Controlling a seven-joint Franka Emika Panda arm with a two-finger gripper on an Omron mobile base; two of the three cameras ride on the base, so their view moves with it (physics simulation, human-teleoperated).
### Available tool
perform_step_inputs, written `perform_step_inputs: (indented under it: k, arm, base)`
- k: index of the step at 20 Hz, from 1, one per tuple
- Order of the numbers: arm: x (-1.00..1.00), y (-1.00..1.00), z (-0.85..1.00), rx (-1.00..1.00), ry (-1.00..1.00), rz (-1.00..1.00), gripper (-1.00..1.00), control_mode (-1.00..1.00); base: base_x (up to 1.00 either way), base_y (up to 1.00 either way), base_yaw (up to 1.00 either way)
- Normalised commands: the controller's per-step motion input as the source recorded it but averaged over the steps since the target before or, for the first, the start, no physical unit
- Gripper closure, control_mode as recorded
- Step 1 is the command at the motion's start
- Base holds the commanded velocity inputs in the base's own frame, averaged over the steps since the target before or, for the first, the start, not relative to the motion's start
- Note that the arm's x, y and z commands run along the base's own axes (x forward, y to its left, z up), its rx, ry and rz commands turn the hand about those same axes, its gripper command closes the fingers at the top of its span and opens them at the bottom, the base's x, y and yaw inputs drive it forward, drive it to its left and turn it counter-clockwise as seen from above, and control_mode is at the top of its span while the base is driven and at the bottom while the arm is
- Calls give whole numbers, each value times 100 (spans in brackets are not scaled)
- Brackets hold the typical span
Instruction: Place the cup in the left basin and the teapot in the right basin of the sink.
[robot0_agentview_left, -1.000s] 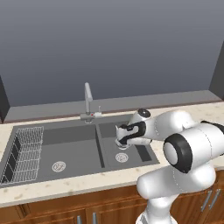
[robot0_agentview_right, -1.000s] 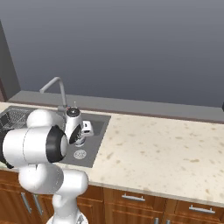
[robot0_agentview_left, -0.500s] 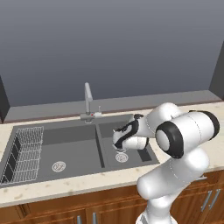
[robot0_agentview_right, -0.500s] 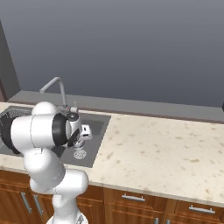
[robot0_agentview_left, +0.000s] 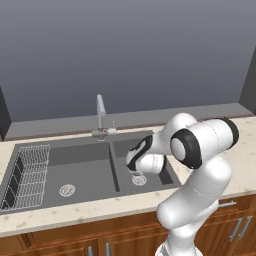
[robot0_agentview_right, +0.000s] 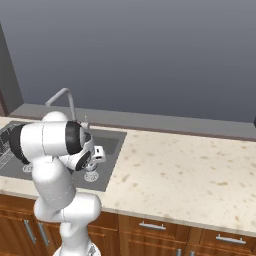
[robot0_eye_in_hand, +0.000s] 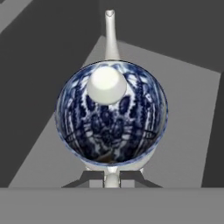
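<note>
Holding teapot (robot0_eye_in_hand: 111, 118) low over right basin (robot0_agentview_left: 165, 169) floor, tool (robot0_agentview_left: 134, 165) clamped on handle at teapot's near side. Hand view: glossy blue-white round body, white knob lid, thin spout pointing away. Left base view: wire rack (robot0_agentview_left: 29, 176) in left basin (robot0_agentview_left: 85, 167), silver faucet (robot0_agentview_left: 101, 114), speckled counter (robot0_agentview_right: 190, 170).

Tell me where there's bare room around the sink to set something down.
The counter right of the right basin is bare and wide. In the left basin, the floor between the wire rack and the divider holds nothing. The right basin is crowded: the arm and teapot hang over its drain.
</note>
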Motion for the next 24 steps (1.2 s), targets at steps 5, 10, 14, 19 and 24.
perform_step_inputs:
  k: [5, 10, 14, 19, 24]
  arm:
    - [12, 0, -33, 0, 0, 0, 100, -100]
    - [9, 0, -30, 0, 0, 0, 100, -100]
    - [4, 0, -31, 0, 0, 0, 100, -100]
    - [3, 0, -27, 0, 0, 0, -100, -100]
    - [-3, 5, -9, 0, -3, 0, -100, -100]
  base:
    - [0, 0, 0]
    - [0, 0, 0]
    - [0, 0, 0]
    - [0, 0, 0]
    - [0, 0, 0]
